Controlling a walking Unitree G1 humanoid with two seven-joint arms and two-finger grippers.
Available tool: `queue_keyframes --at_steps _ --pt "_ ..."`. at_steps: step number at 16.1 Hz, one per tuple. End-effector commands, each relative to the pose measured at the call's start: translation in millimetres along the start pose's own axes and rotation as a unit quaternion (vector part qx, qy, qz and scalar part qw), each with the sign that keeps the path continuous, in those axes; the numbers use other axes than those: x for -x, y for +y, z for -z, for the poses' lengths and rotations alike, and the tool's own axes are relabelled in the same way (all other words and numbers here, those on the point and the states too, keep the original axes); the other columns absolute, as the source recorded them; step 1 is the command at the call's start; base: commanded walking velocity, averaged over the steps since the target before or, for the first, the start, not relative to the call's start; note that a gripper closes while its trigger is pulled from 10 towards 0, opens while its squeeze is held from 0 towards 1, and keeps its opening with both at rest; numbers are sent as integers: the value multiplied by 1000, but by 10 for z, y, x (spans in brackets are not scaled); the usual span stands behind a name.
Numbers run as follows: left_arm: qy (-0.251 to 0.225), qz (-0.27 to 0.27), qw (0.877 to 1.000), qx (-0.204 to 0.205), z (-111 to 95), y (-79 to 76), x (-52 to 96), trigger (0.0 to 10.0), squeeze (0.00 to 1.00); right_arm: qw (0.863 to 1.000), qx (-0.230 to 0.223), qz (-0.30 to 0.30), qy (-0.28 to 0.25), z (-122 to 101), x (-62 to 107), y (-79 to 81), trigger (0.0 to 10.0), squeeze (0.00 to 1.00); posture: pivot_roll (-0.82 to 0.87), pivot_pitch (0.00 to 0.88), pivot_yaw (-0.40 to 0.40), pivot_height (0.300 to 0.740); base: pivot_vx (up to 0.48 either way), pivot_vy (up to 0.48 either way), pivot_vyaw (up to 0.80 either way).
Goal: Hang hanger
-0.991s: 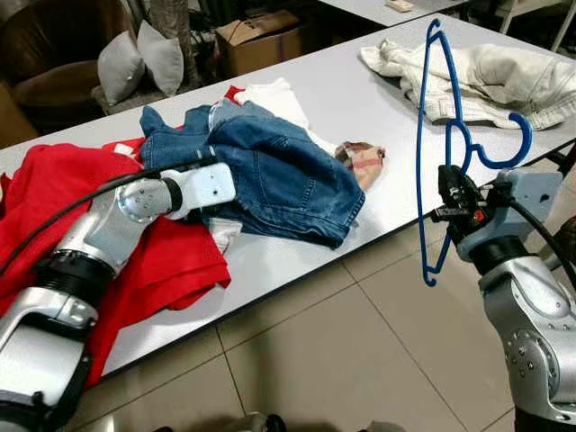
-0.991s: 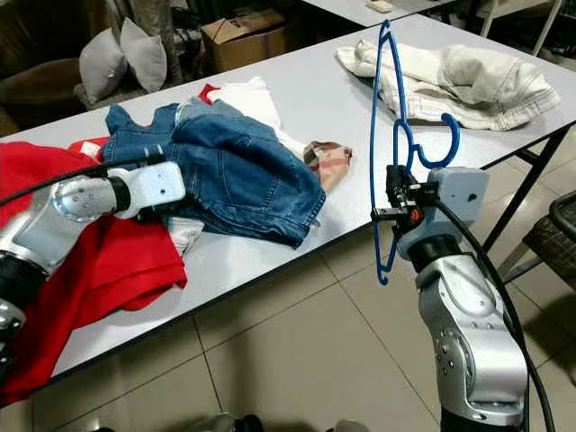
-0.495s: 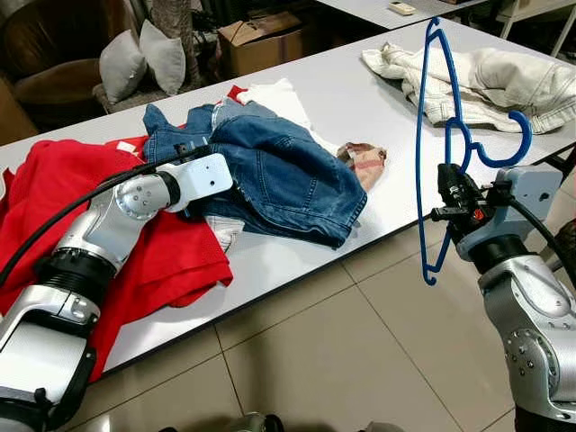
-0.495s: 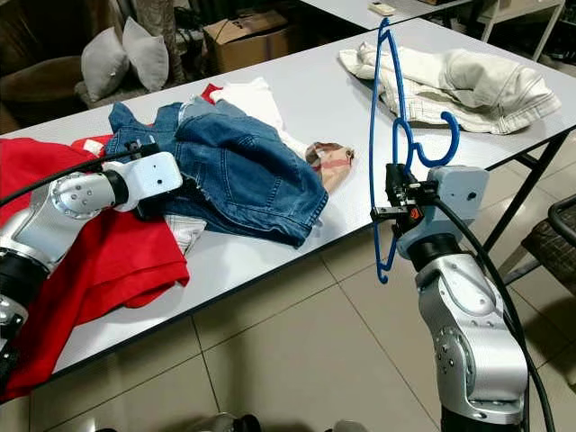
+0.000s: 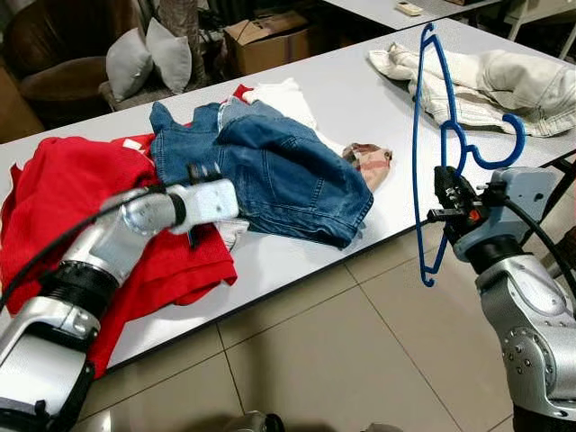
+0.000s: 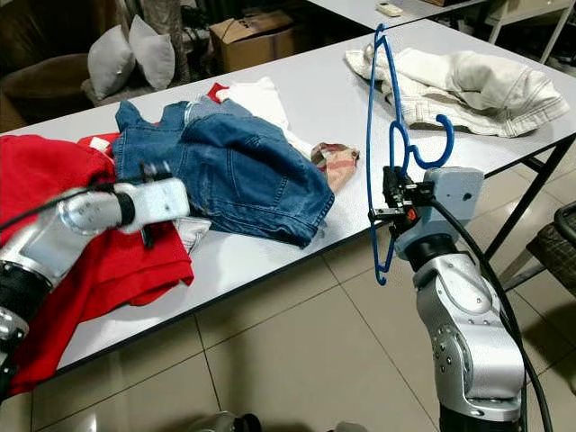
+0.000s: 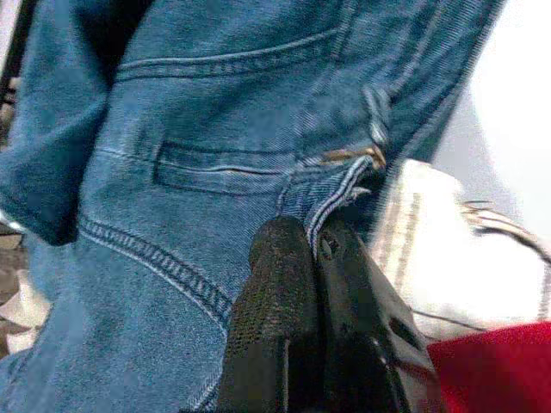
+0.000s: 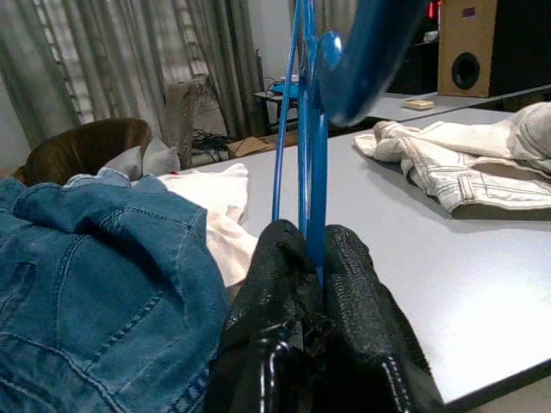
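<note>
The right tool [image 5: 447, 205] clamps a blue plastic hanger [image 5: 421, 144] upright beside the grey tabletop [image 5: 360, 99] edge. The left tool [image 7: 314, 249] pinches a blue denim garment [image 5: 279, 171] lying between a red cloth [image 5: 63, 193] and cream trousers [image 5: 504, 76].

On the table [image 5: 342, 99], the jeans [image 5: 279, 171] lie in the middle, partly on the shirt [image 5: 63, 198] at the left. The pale garment [image 5: 504, 81] lies far right, well apart. The right gripper [image 5: 443, 200] holds the hanger [image 5: 423, 153] upright, before the table edge. Cushions [image 5: 148, 58] and a box [image 5: 265, 36] stand behind.
</note>
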State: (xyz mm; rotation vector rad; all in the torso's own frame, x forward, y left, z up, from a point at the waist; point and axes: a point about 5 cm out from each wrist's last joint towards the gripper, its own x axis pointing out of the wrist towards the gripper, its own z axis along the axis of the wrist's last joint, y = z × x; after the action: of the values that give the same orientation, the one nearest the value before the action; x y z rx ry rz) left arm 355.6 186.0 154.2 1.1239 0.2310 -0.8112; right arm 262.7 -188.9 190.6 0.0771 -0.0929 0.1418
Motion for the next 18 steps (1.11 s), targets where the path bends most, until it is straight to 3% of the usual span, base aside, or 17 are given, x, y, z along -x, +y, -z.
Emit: queue_keyframes --at_steps 1,2,3,4,12,13,14,18 --pt "8 14 1000 -17 1 -74 -22 5529 0 1000 -3 -9 -2 -20 -25 34 10000 0 -191 34 96 740 0 0 0" --pt "10 8 1000 -22 -2 -76 -31 9020 0 1000 -3 -9 -2 -20 -27 33 10000 0 -188 36 95 740 0 0 0" --pt "9 -14 1000 -15 -16 -71 -58 10000 0 1000 -3 -8 -2 -21 -30 33 10000 0 -187 39 96 740 0 0 0" --pt "1 -25 1000 8 -32 -66 -72 10000 1000 1000 -4 -8 -3 -22 -32 34 10000 0 -188 40 96 740 0 0 0" --pt "-19 -28 999 -5 -130 -258 -116 10000 1000 1000 -7 -9 -3 -15 -43 52 10000 0 -175 46 92 740 0 0 0" --pt "-18 -32 999 -7 -153 -287 -142 10000 216 1000 -8 -9 -3 -15 -46 54 10000 0 -175 46 92 740 0 0 0" --pt "-18 -39 999 -4 -181 -306 -167 10000 0 1000 -8 -9 -3 -16 -50 52 10000 0 -175 46 92 740 0 0 0" --pt "-20 -74 997 13 -279 -322 -268 10000 0 1000 -9 -8 -4 -16 -46 57 10000 0 -179 48 98 740 0 0 0"
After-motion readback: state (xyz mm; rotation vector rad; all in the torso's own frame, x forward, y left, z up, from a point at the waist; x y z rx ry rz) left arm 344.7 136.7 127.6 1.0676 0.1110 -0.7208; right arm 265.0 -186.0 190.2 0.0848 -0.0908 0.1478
